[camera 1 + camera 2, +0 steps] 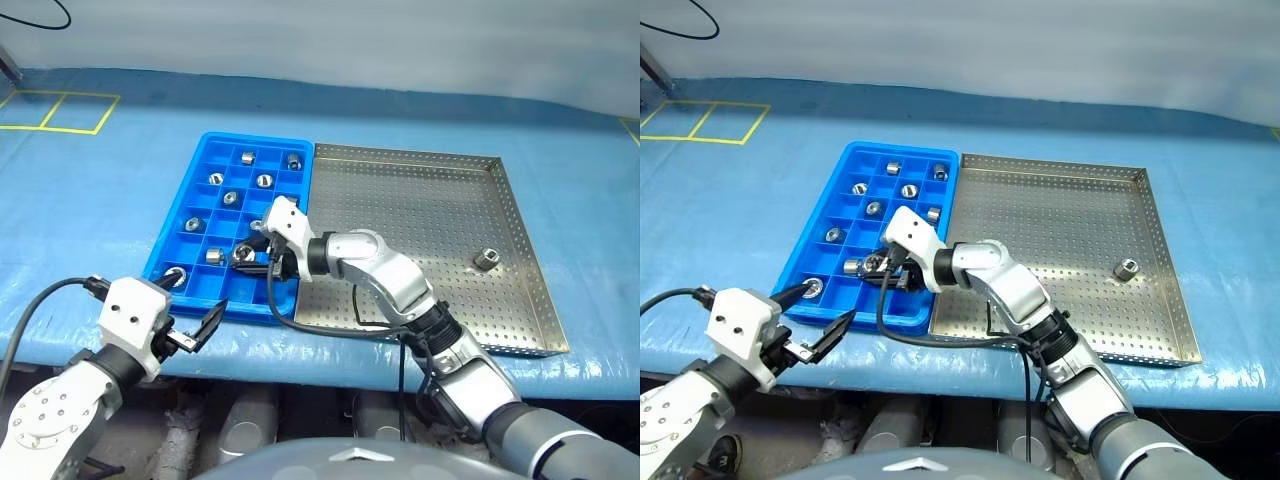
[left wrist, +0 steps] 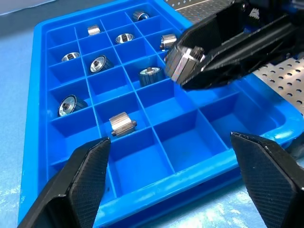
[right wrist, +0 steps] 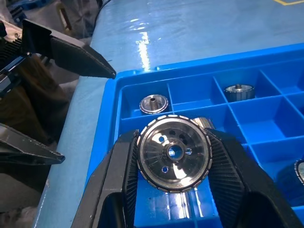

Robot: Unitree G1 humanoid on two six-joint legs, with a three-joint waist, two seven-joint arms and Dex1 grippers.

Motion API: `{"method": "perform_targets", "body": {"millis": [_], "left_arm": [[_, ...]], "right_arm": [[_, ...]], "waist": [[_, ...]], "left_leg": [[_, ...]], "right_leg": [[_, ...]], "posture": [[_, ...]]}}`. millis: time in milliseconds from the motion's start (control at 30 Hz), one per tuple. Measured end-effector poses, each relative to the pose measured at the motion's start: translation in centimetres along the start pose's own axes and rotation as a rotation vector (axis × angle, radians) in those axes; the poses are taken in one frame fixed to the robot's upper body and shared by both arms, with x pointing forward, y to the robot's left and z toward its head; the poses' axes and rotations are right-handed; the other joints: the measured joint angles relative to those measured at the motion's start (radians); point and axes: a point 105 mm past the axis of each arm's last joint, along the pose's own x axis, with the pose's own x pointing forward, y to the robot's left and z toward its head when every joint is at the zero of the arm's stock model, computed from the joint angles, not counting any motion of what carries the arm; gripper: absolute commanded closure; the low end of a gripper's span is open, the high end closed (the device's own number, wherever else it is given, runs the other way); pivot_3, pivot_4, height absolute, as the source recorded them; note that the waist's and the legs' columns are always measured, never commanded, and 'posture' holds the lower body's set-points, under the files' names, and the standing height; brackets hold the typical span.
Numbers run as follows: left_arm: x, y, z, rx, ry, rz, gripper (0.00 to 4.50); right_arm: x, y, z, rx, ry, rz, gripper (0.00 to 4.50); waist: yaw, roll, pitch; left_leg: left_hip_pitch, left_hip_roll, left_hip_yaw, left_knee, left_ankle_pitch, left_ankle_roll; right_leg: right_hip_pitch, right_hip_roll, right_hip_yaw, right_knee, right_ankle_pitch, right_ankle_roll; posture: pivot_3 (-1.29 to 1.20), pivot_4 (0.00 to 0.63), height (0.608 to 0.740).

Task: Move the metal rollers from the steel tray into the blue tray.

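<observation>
The right gripper (image 3: 174,164) pinches a small shiny silver metal roller (image 3: 174,153) by its rim, above the near compartments of the bright blue gridded plastic tray (image 1: 166,247). It looks dense, rigid and slick, so a grip across the knurled circumference is probably safest; polished faces would likely slip. The left gripper (image 2: 178,178) hangs spread and empty at the tray's near edge. Another roller (image 1: 486,259) lies on the large perforated steel tray (image 1: 420,152), and several sit in blue compartments.
</observation>
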Motion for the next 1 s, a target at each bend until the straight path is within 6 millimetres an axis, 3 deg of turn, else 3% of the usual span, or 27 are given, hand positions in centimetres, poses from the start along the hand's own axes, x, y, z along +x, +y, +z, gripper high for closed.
{"method": "perform_targets", "body": {"millis": [333, 600, 733, 833, 900, 1000], "left_arm": [[0.1, -0.1, 0.1, -0.001, -0.004, -0.004, 0.11], [0.3, -0.1, 0.4, 0.005, -0.015, -0.008, 0.11], [1.3, -0.8, 1.4, 0.019, -0.060, -0.059, 0.11], [2.9, -1.9, 2.5, 0.015, -0.121, -0.129, 0.11], [4.5, -2.7, 3.4, 0.002, -0.172, -0.175, 0.11], [6.6, -3.9, 4.3, -0.002, -0.213, -0.244, 0.11]], "right_arm": [[1.0, 0.6, -2.5, 0.069, 0.071, 0.034, 2.81], [1.3, 0.8, -2.3, 0.046, 0.062, 0.044, 0.14], [0.6, -0.7, -1.4, 0.056, 0.006, -0.070, 0.14], [-2.2, -4.2, 0.0, 0.038, -0.053, -0.310, 0.14], [-6.1, -7.8, 0.4, 0.021, -0.073, -0.576, 0.14], [-12.8, -10.9, -1.2, 0.054, -0.037, -0.923, 0.14]], "waist": [[0.000, 0.000, 0.000], [-0.001, 0.000, 0.000], [0.001, 0.000, 0.000], [0.004, 0.001, 0.000], [0.005, 0.000, -0.001], [-0.002, 0.001, -0.001]], "left_leg": [[0.000, 0.000, -0.004, -0.001, 0.002, -0.003], [0.000, 0.000, -0.007, -0.001, 0.002, -0.004], [0.000, 0.000, -0.008, -0.001, 0.003, -0.005], [0.000, -0.001, -0.009, 0.000, 0.003, -0.005], [0.001, -0.002, -0.010, 0.000, 0.003, -0.005], [0.000, -0.004, -0.009, -0.001, 0.006, -0.009]], "right_leg": [[0.001, 0.001, -0.004, 0.001, -0.001, -0.002], [0.002, 0.001, -0.006, 0.001, -0.004, 0.001], [0.003, 0.000, -0.008, 0.002, -0.004, 0.001], [0.005, -0.001, -0.009, 0.001, -0.004, 0.001], [0.005, -0.002, -0.009, 0.001, -0.002, 0.000], [0.005, -0.003, -0.010, 0.001, -0.001, -0.003]], "posture": [[0.18, 0.150, 0.740], [0.15, 0.150, 0.740], [0.12, 0.150, 0.740], [0.06, 0.150, 0.740], [0.02, 0.150, 0.740], [-0.05, 0.150, 0.740]]}}
